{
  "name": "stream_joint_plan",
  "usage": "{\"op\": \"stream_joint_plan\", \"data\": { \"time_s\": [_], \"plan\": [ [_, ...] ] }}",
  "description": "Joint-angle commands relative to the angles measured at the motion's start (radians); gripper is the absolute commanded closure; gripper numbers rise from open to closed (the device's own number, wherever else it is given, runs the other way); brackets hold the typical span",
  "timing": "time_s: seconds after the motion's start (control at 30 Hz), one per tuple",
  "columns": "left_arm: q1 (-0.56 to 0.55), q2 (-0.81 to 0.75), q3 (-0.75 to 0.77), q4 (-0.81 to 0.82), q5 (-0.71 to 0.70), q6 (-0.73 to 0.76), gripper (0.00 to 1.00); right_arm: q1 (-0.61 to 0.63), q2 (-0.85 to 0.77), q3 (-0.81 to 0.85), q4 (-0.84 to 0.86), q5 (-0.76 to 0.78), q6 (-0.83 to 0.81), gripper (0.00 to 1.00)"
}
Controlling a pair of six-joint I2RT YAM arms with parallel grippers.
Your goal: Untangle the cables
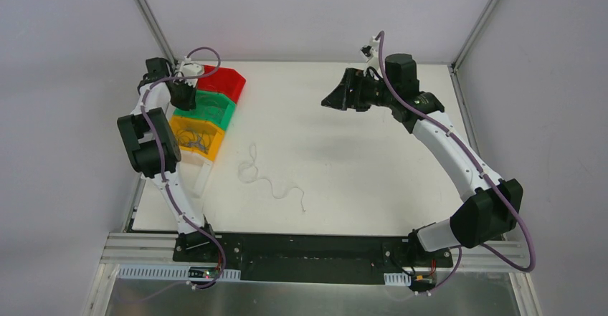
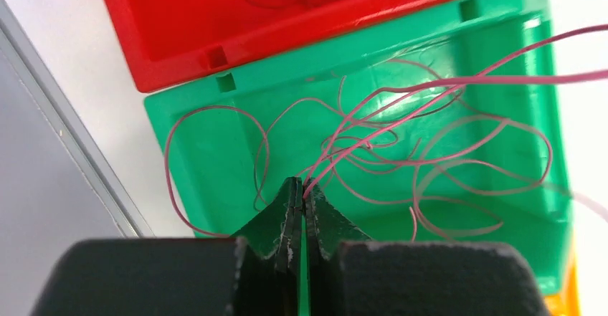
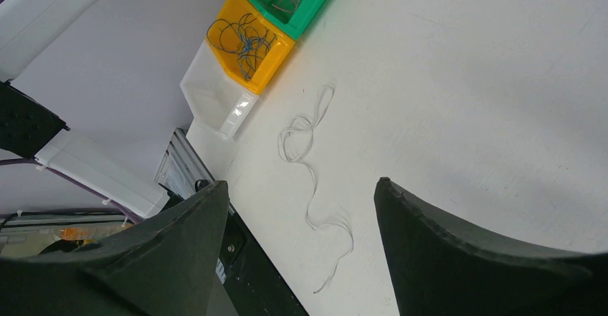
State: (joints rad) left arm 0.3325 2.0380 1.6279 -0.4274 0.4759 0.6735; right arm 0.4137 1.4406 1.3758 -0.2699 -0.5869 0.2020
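Top external view: the left gripper (image 1: 185, 98) is seen lowered over the green bin (image 1: 215, 109), which stands between a red bin (image 1: 226, 81) and a yellow bin (image 1: 204, 140); whether it is closed cannot be told here. A white cable (image 1: 274, 189) is seen lying loose and curly on the table (image 1: 373, 173), near the bins but apart from them. The right gripper (image 1: 331, 102) is held above the far part of the table, well apart from that cable. Left wrist view: the jaws of the left gripper (image 2: 300, 205) are pressed together, and thin pink cables (image 2: 430, 165) are pinched at the tips, their loops spread inside the green bin (image 2: 534, 36); the red bin (image 2: 165, 44) lies just beyond. Right wrist view: the right gripper (image 3: 300, 185) is spread wide and nothing is held; the white cable (image 3: 313, 180) is seen below on the table, and blue cables (image 3: 244, 40) are coiled in the yellow bin (image 3: 278, 66).
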Motion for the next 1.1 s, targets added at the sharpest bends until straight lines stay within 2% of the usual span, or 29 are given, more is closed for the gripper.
{"op": "stream_joint_plan", "data": {
  "time_s": [0.0,0.3,0.43,0.5,0.77,0.93,1.07],
  "plan": [
    [-0.011,0.036,0.0,0.013,-0.086,0.163,1.0,-0.005,-0.019,0.03,-0.028,0.009,-0.017,0.23],
    [-0.072,0.07,-0.025,0.019,-0.243,0.395,0.95,-0.005,-0.016,0.032,-0.039,0.014,-0.012,0.23],
    [-0.087,0.046,-0.016,0.022,-0.242,0.365,0.71,-0.005,-0.018,0.037,-0.041,0.015,-0.012,0.23],
    [-0.091,0.017,-0.017,0.021,-0.223,0.351,0.63,-0.005,-0.02,0.035,-0.042,0.016,-0.014,0.23],
    [-0.103,-0.1,-0.038,-0.013,-0.18,0.345,0.53,-0.005,-0.04,0.022,-0.036,0.014,-0.027,0.23],
    [-0.104,-0.159,0.012,-0.119,-0.182,0.338,0.37,-0.009,-0.05,0.019,-0.048,0.001,-0.056,0.23],
    [-0.104,-0.214,0.069,-0.241,-0.136,0.329,0.28,-0.02,-0.058,0.008,-0.053,-0.013,-0.069,0.23]
  ]
}}
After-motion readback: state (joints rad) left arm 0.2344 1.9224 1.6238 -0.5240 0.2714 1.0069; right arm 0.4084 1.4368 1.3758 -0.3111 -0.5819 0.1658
